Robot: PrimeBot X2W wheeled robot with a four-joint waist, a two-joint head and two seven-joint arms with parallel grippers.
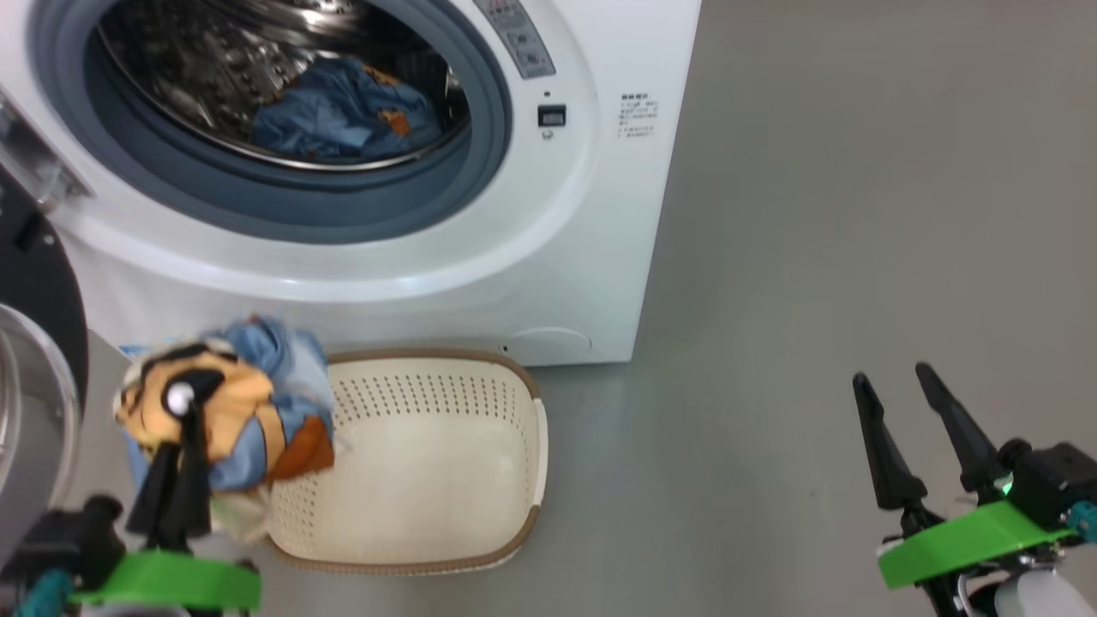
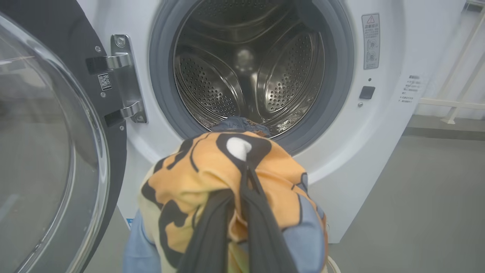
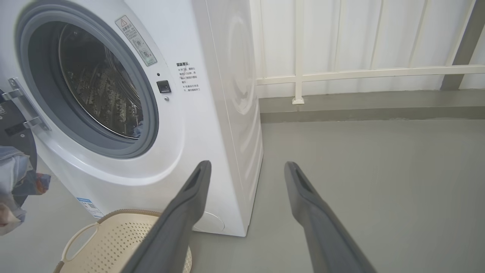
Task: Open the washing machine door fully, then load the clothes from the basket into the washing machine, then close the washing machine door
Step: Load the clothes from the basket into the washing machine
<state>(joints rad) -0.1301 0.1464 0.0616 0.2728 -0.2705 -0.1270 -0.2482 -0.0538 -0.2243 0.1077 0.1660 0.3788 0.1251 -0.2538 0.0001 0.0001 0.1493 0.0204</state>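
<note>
Head view, left gripper (image 1: 182,413) pinching garment (image 1: 236,403) beside basket (image 1: 533,480), right gripper (image 1: 891,377) spread over floor (image 1: 857,214), door (image 1: 43,283) open.

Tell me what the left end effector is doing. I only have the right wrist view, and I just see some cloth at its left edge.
Observer: The left end effector is shut on the orange-faced garment, which it holds up facing the open drum.
Operator: Are there any clothes in the basket?
Observer: The head view shows none in the basket, though the held garment hides its left end.
Operator: Is there anything in the drum?
Observer: One blue garment lies inside it.
</note>
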